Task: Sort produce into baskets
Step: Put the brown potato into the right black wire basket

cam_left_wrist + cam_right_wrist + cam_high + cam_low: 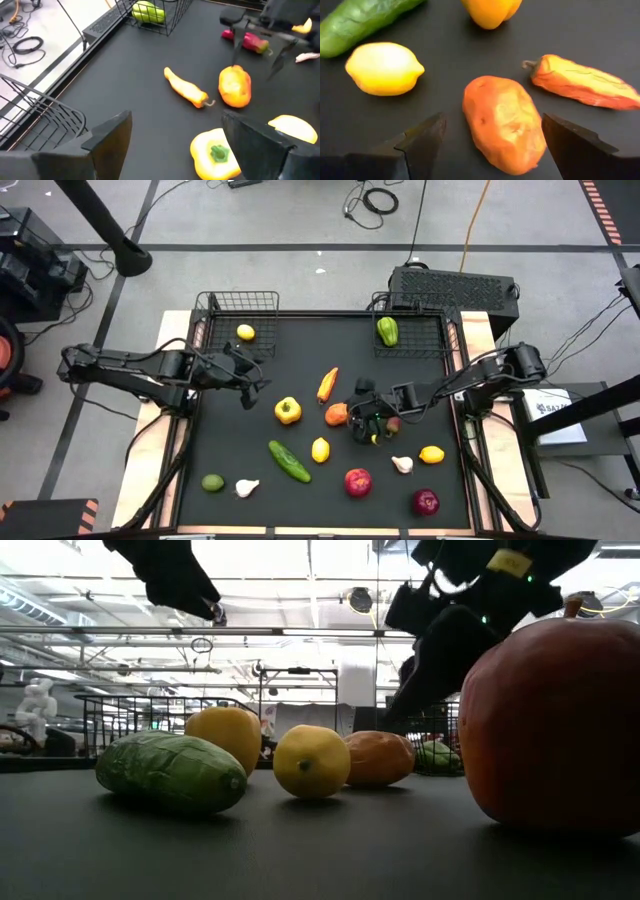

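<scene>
From above, the right gripper (362, 418) hangs mid-mat, released, just right of an orange fruit (337, 414). The left gripper (250, 380) hovers at nine o'clock, released, empty. Baskets sit at eleven (238, 313) and one (415, 332).

At table level, cucumber (171, 771), lemon (312, 762) and apple (552, 727) lie on the mat.

The right wrist shows spread fingers (422, 137) flanking the orange fruit (504, 123).

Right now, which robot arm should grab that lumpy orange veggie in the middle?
Probably the right. The right gripper is open with the orange vegetable lying between its fingers. The left gripper hangs open farther away, beside the yellow pepper.
</scene>
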Controlling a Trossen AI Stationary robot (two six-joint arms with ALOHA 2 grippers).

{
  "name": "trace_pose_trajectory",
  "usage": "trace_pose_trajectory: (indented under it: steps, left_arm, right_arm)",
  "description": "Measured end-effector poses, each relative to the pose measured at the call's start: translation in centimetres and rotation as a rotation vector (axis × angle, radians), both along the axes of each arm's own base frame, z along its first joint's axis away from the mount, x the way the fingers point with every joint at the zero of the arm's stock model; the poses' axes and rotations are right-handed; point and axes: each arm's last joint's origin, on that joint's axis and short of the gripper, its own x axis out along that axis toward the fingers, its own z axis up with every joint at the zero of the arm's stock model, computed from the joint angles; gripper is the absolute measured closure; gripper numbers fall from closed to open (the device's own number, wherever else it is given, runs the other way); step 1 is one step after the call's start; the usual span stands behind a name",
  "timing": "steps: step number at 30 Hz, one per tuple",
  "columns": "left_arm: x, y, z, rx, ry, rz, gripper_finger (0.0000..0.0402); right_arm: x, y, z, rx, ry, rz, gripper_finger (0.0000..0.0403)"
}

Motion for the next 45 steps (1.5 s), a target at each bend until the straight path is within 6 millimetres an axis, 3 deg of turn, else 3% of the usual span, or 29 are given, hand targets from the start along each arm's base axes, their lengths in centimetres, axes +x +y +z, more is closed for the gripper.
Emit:
trace_pose_trajectory:
  steps: [7,18,22,33,36,40,45]
  left_arm:
    - [0.4,0.0,-0.2,0.002,0.008,0.004,0.0091]
    - [1.6,-0.1,-1.4,0.035,0.082,-0.015,0.0091]
    - [1.9,-0.1,-1.7,0.037,0.102,-0.016,0.0091]
    - [2.0,-0.1,-1.8,0.038,0.107,-0.016,0.0091]
    - [2.0,-0.1,-1.8,0.038,0.107,-0.016,0.0091]
    - [2.0,-0.1,-1.8,0.037,0.107,-0.016,0.0091]
    - [2.0,-0.1,-1.7,0.036,0.097,-0.016,0.0091]
  right_arm:
    - [0.8,-0.6,-1.8,-0.024,0.034,0.014,0.0085]
    - [1.3,-1.0,-2.5,-0.025,0.019,0.073,0.0085]
    - [1.4,-1.0,-2.7,0.036,0.023,0.010,0.0085]
    - [2.9,1.1,-0.2,0.254,0.028,0.083,0.0085]
    - [3.3,1.8,1.0,0.185,0.072,0.076,0.0085]
    - [3.8,3.0,2.6,-0.048,0.057,0.085,0.0085]
    - [4.4,3.3,3.4,-0.216,-0.004,0.239,0.0085]
